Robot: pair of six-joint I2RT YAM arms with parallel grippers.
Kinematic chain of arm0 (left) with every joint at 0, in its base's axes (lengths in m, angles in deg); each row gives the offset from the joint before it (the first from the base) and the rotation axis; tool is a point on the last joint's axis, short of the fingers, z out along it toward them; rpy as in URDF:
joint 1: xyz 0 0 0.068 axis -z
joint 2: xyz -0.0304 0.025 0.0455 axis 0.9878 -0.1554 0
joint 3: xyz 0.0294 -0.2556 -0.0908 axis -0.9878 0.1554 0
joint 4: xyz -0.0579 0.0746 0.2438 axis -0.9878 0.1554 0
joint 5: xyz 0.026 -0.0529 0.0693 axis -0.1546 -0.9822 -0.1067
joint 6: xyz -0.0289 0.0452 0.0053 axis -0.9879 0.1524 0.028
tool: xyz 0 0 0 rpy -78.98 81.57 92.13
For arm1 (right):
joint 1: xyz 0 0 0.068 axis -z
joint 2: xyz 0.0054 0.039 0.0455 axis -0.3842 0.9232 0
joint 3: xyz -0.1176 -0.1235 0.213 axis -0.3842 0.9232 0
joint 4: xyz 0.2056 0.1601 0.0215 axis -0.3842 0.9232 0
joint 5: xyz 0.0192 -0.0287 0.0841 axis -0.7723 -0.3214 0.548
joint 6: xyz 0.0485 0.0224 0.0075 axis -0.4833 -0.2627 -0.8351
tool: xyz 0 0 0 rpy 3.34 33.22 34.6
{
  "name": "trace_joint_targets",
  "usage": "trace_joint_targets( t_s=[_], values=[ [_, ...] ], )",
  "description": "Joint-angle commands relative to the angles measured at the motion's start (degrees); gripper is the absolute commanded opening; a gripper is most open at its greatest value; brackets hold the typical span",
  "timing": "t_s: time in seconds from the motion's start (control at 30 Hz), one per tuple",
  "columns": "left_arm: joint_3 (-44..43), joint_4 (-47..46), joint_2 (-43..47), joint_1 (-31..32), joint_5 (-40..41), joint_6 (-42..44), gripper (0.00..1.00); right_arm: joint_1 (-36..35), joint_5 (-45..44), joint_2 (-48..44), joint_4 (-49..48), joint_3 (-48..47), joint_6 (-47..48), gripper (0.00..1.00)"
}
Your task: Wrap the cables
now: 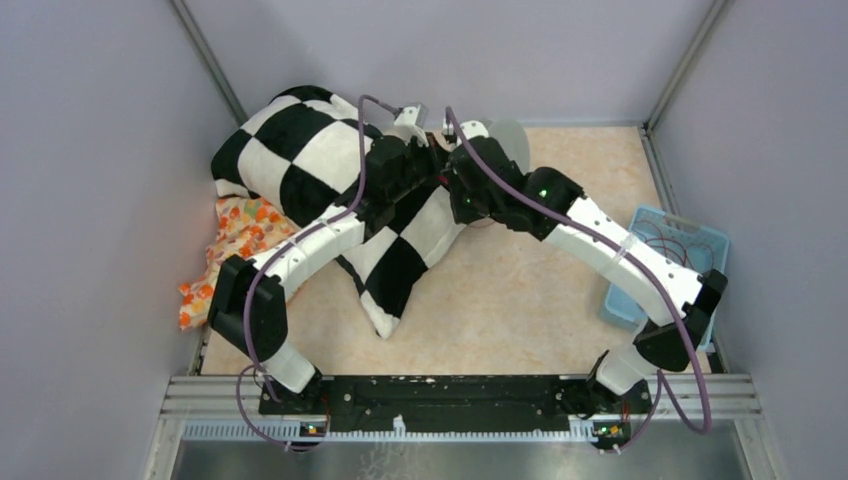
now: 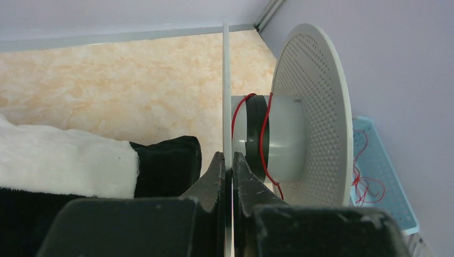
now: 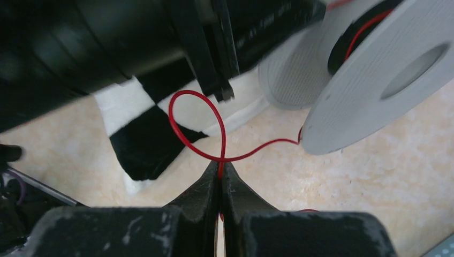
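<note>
**A:** From above, where's the wire (image 1: 668,248)?
**B:** Loose strands lie in the bin (image 1: 617,300) on my right. My arms meet over the pillow (image 1: 300,150).
**A:** Left wrist?
**B:** My left claw (image 2: 228,163) is clenched on the spool (image 2: 313,107), on its thin flange. Only a couple of turns ring the hub.
**A:** Right wrist?
**B:** My right claw (image 3: 220,174) pinches the wire, which loops ahead and then runs to the spool. I judge most of the winding is left.

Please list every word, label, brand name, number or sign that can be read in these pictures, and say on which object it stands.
There is no readable text in any view. The white spool, the red cable, the blue basket and the checkered cushion show no lettering, label or number.
</note>
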Motion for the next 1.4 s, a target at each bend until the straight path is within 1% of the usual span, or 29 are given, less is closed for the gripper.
trace_joint_targets(
  t_s=[0.0, 0.07, 0.17, 0.33, 0.47, 0.6, 0.7, 0.93, 1.0, 1.07, 1.17, 1.27, 1.3, 1.37],
  values=[
    [-3.94, -3.12, -0.29, 1.45, -2.06, 5.96, 0.00, -0.10, -2.11, 1.20, 4.73, -10.84, 7.12, 0.00],
    [-3.89, -2.22, -0.61, 1.45, -4.88, 6.81, 0.00, 1.42, -1.31, 1.48, 4.82, -13.40, 8.46, 0.00],
    [-3.53, -0.63, -1.26, 1.45, -12.04, 10.34, 0.00, 5.59, 0.73, 1.29, 5.48, -16.05, 9.93, 0.00],
    [-0.12, -0.43, 0.45, 1.40, -19.07, 14.17, 0.00, 13.18, 5.81, 0.69, 6.77, -16.54, 13.02, 0.00],
    [0.97, 1.24, 2.18, 1.41, -23.90, 17.05, 0.00, 16.39, 4.90, 0.77, 8.32, -15.20, 15.15, 0.00],
    [1.15, 3.06, 4.18, 1.38, -25.74, 19.22, 0.00, 18.92, 3.31, -1.04, 7.91, -10.23, 15.39, 0.00],
    [0.83, 3.90, 5.56, 0.97, -28.09, 20.90, 0.00, 21.18, 3.08, -3.75, 6.29, -4.71, 14.88, 0.00],
    [-2.45, 7.64, 5.77, -1.23, -39.52, 23.18, 0.00, 25.92, 5.34, -8.96, 3.20, 6.25, 13.63, 0.00],
    [-3.05, 8.49, 5.85, -2.30, -41.19, 23.31, 0.00, 27.15, 5.77, -10.18, 2.85, 8.51, 13.34, 0.00],
    [-2.96, 8.61, 6.31, -3.67, -38.35, 21.73, 0.00, 28.13, 6.44, -11.46, 2.43, 10.80, 13.31, 0.00],
    [-1.40, 5.13, 7.65, -6.74, -38.94, 18.39, 0.00, 29.63, 7.99, -13.82, 1.87, 14.34, 13.33, 0.00],
    [-0.68, 2.04, 8.14, -8.05, -39.10, 14.72, 0.00, 30.13, 10.96, -15.82, 0.92, 17.37, 12.82, 0.00],
    [-0.49, 0.84, 8.13, -8.21, -39.16, 13.27, 0.00, 30.09, 12.45, -16.31, 0.19, 18.40, 12.06, 0.00],
    [0.04, -1.90, 7.90, -8.40, -39.22, 9.68, 0.00, 30.05, 19.65, -17.15, -2.46, 20.68, 10.25, 0.00]
  ],
)
